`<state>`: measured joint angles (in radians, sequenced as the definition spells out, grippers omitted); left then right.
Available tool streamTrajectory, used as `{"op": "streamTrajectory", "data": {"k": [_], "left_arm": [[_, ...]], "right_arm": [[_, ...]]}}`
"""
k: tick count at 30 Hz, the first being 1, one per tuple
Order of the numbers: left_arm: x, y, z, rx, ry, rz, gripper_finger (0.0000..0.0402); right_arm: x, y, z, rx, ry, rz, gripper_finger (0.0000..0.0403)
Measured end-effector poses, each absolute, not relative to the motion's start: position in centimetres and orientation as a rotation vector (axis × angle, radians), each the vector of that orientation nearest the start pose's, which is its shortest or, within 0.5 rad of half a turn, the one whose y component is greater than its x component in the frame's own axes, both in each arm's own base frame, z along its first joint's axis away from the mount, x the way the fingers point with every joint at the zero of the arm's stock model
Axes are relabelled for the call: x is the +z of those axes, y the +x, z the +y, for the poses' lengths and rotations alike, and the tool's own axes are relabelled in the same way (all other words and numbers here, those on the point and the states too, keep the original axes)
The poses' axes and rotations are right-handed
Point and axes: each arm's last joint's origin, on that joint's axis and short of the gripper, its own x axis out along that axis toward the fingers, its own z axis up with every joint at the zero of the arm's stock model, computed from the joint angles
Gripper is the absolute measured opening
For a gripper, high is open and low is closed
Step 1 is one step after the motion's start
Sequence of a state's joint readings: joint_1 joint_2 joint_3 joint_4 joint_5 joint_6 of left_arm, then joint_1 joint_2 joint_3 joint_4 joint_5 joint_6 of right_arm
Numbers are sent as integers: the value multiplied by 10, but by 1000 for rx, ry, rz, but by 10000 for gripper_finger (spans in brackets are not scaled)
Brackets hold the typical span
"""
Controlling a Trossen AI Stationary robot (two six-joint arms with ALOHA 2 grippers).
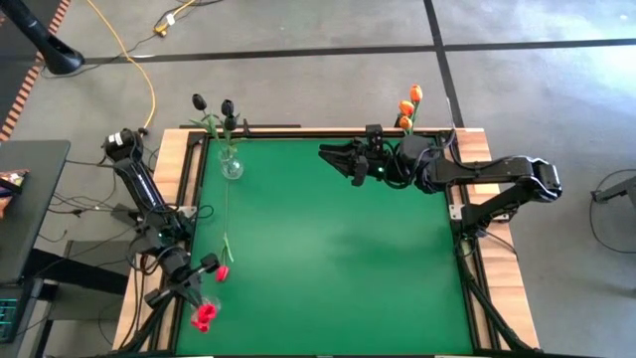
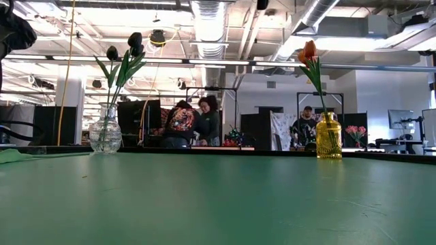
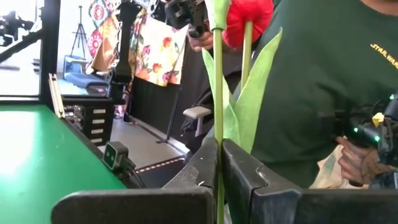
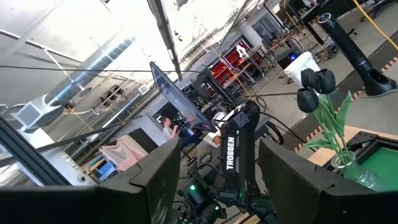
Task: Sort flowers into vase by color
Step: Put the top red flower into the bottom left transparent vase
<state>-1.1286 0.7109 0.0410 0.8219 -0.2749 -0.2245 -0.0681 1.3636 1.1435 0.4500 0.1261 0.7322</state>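
My left gripper [image 1: 198,298] is at the table's near left corner, shut on a red tulip [image 1: 204,316] that stands upright, head [image 3: 249,18] up. Another red tulip [image 1: 222,271] lies on the green mat, its long stem pointing at the clear vase [image 1: 231,166]. That vase holds black tulips [image 2: 134,41]. A yellow vase [image 2: 328,136] at the far edge holds orange tulips [image 1: 410,99]. My right gripper [image 1: 333,154] hangs open over the far part of the table, pointing left at the clear vase. My left gripper pinches the red tulip's thin green stem [image 3: 217,124] between its two fingers [image 3: 244,171], well below the head. The fingers come level and point toward the near edge, lying across the stem. The flower stands upright in the hold, leaves [image 3: 255,93] spread just beyond the fingers.
A person in a dark green shirt [image 3: 323,81] stands close beyond the near left corner. The low camera [image 3: 115,155] sits on the near edge. The mat's middle and right [image 1: 378,259] are bare. People stand in the room behind the far edge [image 2: 197,122].
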Motion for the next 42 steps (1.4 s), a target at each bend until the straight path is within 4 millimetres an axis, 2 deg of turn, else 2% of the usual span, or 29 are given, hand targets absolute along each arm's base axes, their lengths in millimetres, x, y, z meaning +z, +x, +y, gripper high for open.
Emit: {"op": "streamTrajectory", "data": {"k": [8,13,17,23,25,27,32,33,38,42], "left_arm": [[185,69,-127,-864,-341,-10,0],[185,68,-127,-875,-320,-19,0],[185,68,-127,-876,-315,-21,0],[185,68,-127,-876,-316,-20,0],[185,68,-127,-877,-317,-21,0],[186,68,-127,-877,-319,-24,0],[186,68,-127,-878,-325,-29,0],[187,68,-127,-878,-326,-31,0],[187,68,-127,-877,-327,-33,0],[187,68,-126,-869,-328,-34,0]], "right_arm": [[389,311,-23,-93,731,-287,244],[386,321,-4,-24,690,-251,244],[386,348,16,44,562,-209,244],[397,396,40,260,388,-187,239],[400,409,43,313,377,-168,221],[402,422,44,364,370,-149,186],[393,447,42,479,343,-90,35],[388,452,40,515,325,-78,22],[366,473,40,562,281,-37,20],[363,478,47,658,118,-75,19]]}}
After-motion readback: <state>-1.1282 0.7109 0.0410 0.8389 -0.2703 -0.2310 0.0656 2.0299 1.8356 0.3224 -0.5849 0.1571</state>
